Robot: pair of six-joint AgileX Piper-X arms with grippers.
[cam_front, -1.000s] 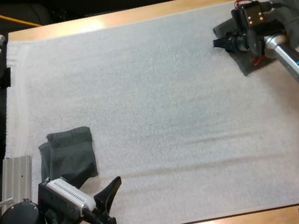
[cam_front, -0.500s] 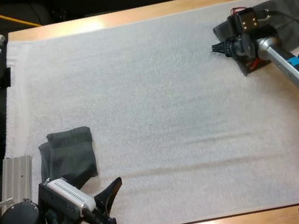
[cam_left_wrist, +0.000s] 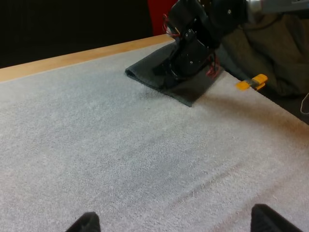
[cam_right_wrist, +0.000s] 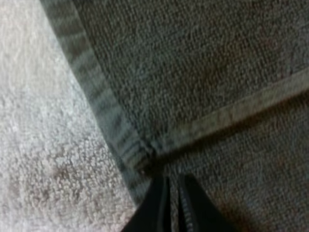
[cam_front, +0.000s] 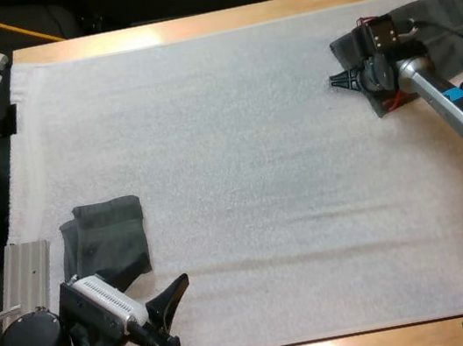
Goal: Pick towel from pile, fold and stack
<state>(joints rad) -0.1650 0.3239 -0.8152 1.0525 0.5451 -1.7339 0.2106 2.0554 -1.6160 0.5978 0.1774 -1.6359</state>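
Right gripper (cam_front: 333,80) has edged left; I read it narrow at the towel (cam_right_wrist: 193,72) hem, grip perhaps hidden; left gripper (cam_left_wrist: 174,224) wide.

Desk (cam_front: 224,20): light wood, with glare on the far edge. A white mat (cam_front: 239,163) covers most of the top. Beyond the far side: dark space and a red strip (cam_left_wrist: 161,17). Near left: ribbed metal rail (cam_front: 28,274). Far left: yellow rod (cam_front: 2,25).

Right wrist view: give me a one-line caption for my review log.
Right gripper, jaws closed, at the hemmed corner of a dark grey-green towel lying on the white mat.
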